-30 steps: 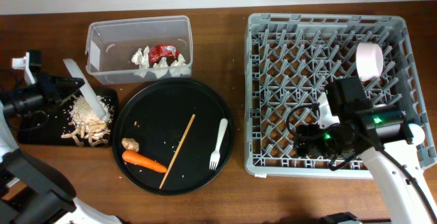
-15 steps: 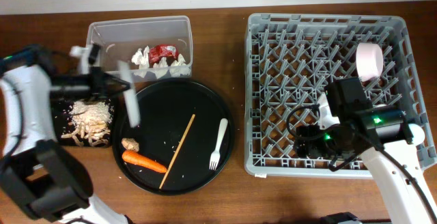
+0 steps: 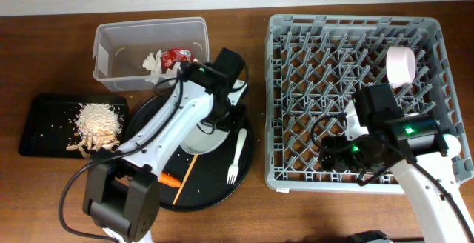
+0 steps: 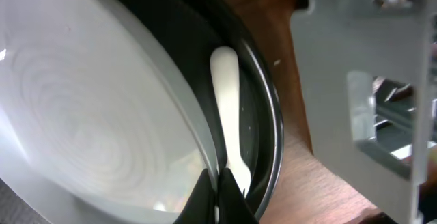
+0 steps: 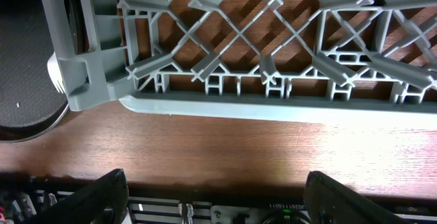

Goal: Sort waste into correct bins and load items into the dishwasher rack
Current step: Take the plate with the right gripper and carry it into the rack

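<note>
My left gripper [image 3: 216, 124] is shut on the rim of the white bowl [image 3: 197, 142] and holds it over the round black tray [image 3: 244, 176]. In the left wrist view the jaws [image 4: 218, 191] pinch the bowl's edge [image 4: 89, 115], with the white fork [image 4: 229, 108] just beside it. The fork [image 3: 237, 154], the chopstick [image 3: 185, 178] and the carrot [image 3: 169, 178] lie on that tray, partly hidden by my arm. The grey rack [image 3: 296, 176] holds a pink bowl [image 3: 401, 65]. My right gripper [image 3: 335, 158] is open and empty over the rack's front edge [image 5: 259, 104].
The clear tub [image 3: 111, 39] at the back holds white paper scraps [image 3: 154, 61] and the red wrapper [image 3: 178, 55]. The shallow black tray [image 3: 37, 117] at the left holds rice and brown food bits [image 3: 96, 124]. Bare table lies in front of the rack [image 5: 273, 149].
My left arm has swung right from the shallow black tray to over the round tray, carrying the white bowl. The right arm has not moved.
</note>
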`<state>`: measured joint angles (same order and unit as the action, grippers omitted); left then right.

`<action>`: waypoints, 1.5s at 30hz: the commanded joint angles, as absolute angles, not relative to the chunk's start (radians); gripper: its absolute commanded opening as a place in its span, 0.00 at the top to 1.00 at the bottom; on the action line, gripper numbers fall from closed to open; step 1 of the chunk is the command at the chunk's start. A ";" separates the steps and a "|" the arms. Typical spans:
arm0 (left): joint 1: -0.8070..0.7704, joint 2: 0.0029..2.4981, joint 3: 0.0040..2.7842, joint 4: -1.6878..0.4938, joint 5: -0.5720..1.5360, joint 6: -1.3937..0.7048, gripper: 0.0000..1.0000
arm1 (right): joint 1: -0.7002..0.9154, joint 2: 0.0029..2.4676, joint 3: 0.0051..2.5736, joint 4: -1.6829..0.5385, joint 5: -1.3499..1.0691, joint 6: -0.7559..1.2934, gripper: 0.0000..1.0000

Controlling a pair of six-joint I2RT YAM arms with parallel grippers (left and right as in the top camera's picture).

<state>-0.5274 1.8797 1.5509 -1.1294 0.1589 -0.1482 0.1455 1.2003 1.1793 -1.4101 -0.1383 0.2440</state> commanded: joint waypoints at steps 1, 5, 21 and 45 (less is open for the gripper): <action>-0.530 1.914 1.532 -1.126 0.138 -0.172 0.98 | 0.143 1.193 1.176 -1.411 -0.126 0.252 0.14; -0.529 1.912 1.536 -1.138 0.171 -0.171 0.38 | 0.143 1.193 1.176 -1.419 -0.126 0.252 0.13; 0.341 1.685 1.542 -1.415 0.086 -0.171 0.01 | 0.636 1.840 1.725 -1.224 -0.091 0.231 0.13; 0.340 1.685 1.539 -1.408 0.087 -0.171 0.01 | 0.626 1.896 2.010 -1.200 0.327 0.349 0.96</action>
<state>0.3408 1.6970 1.5398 -1.4097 0.0788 -0.1764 0.6632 2.0655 1.9289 -1.1755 0.0994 0.3405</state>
